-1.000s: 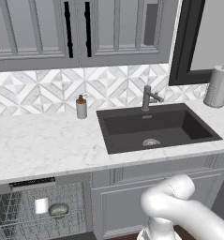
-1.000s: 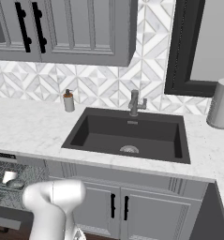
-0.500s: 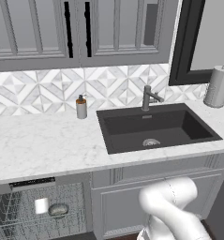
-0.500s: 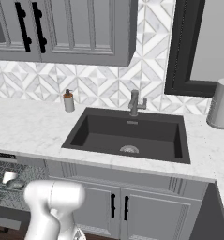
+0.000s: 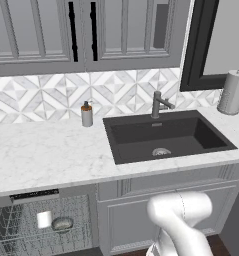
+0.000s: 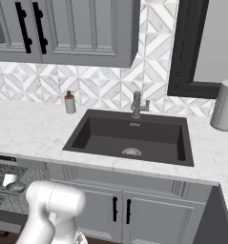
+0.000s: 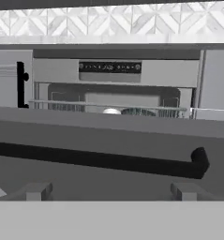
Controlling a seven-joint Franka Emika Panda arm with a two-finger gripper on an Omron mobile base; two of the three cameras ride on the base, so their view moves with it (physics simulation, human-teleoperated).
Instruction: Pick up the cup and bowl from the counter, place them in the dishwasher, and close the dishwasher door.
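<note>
- You have the gripper (image 7: pixel 111 191) low in front of the dishwasher, jaws spread wide with nothing between them; in the hand view its two fingertips (image 7: pixel 36 191) sit at about 7 and 5 o'clock.
- The door (image 7: pixel 108 140) lies across the middle of the hand view, part open, its black bar handle (image 7: pixel 99 159) running from 9 o'clock towards 4 o'clock, just above the fingertips.
- Over the door's top edge you can see the dishwasher (image 5: pixel 38 220) interior and its dark control strip (image 7: pixel 109 67) near 12 o'clock.
- In the left base view the cup (image 5: pixel 44 219) stands in the wire rack (image 5: pixel 11 225) at roughly 8 o'clock, with the bowl (image 5: pixel 63 224) just beside it on the right; whether they touch is unclear.
- The counter (image 5: pixel 46 150) above carries a soap bottle (image 5: pixel 86 114) at 11 o'clock and a paper roll (image 5: pixel 231 92) at 2 o'clock.
- The sink (image 5: pixel 166 136) and tap (image 5: pixel 158 104) sit right of centre.
</note>
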